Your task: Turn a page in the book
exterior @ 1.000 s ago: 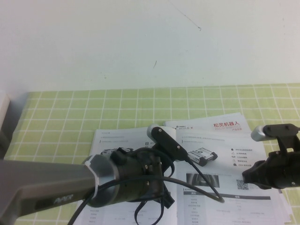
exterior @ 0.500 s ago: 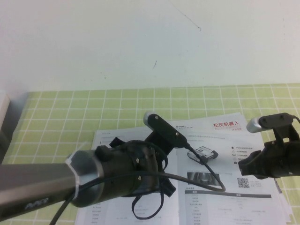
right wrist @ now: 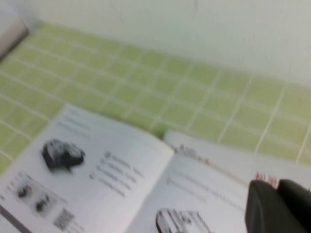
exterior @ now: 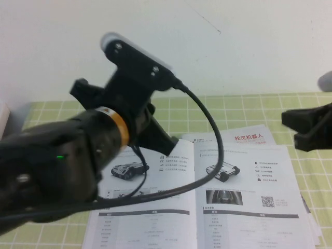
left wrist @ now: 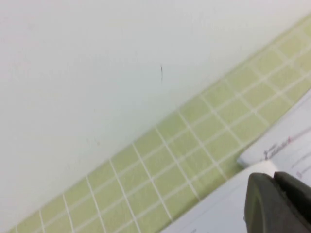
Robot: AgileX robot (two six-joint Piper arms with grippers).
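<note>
The book [exterior: 244, 207] lies open and flat on the green checked cloth. Its left-hand page [exterior: 155, 218] shows a black tracked-vehicle photo and lies flat. My left gripper [exterior: 168, 147] is raised above the book's far left part, shut and empty. In the left wrist view the shut gripper [left wrist: 274, 177] tilts up toward the wall beyond the book. My right gripper [exterior: 290, 128] hovers at the right edge above the book's far right corner, shut and empty. It also shows in the right wrist view [right wrist: 278, 183], over the open book [right wrist: 97, 165].
A loose white sheet with red print [exterior: 249, 136] sticks out from under the book's far edge. A white wall [exterior: 233, 46] rises just behind the cloth. The left arm's black cable [exterior: 215, 155] hangs in a loop over the book's middle.
My left arm has lifted up off the book and toward the camera, uncovering the left page. My right gripper has risen and drawn back to the right.
</note>
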